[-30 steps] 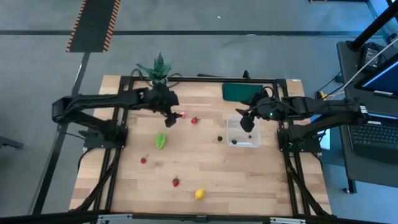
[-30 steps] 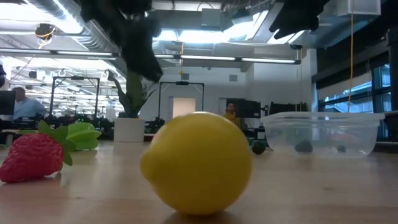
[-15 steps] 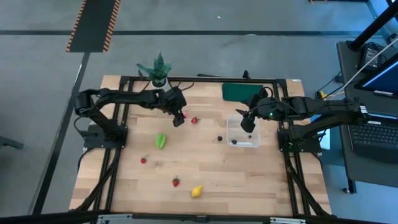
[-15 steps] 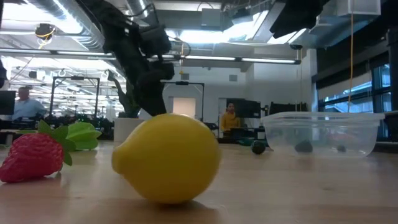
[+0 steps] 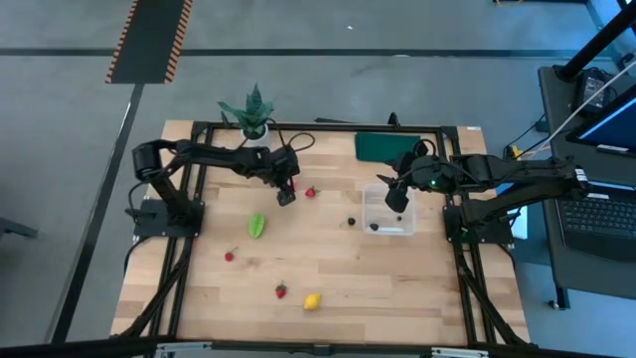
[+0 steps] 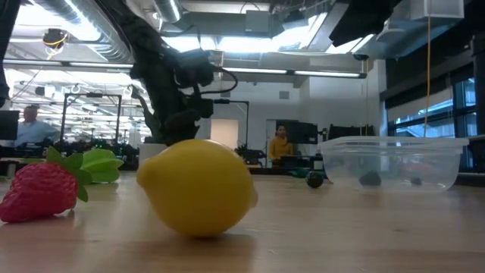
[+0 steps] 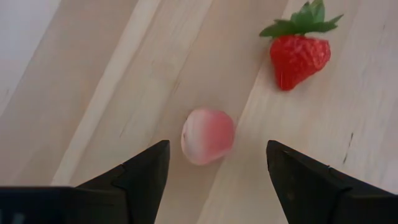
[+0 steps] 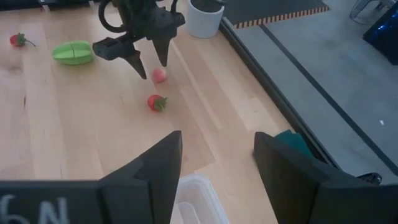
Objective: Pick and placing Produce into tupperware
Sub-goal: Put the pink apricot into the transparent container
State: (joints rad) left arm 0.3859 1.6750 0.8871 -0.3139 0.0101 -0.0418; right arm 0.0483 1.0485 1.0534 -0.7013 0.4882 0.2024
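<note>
Hovering low over the wooden surface (image 5: 397, 288), the left hand (image 7: 214, 163) has its fingers (image 7: 140, 177) spread apart with the pink round fruit (image 7: 208, 135) lying between and just ahead of the tips, not yet touched; a strawberry (image 7: 298, 53) sits farther out beyond it. The fruit looks small, smooth and rounded, probably light and apt to roll or squirt out, so a centred pinch across its widest part seems safest. The right hand (image 8: 214, 163) hangs over the tupperware (image 5: 389, 212), fingers parted and empty, waiting. Two dark berries appear inside the box, with another dark berry (image 5: 351, 221) just outside it. Elsewhere lie the green leafy piece (image 5: 256, 225), the lemon (image 5: 312, 301) and two more red berries. From above, the left hand covers the pink fruit. In the low view the lemon blocks much of the surface, and the left fingertips are hidden behind it.
</note>
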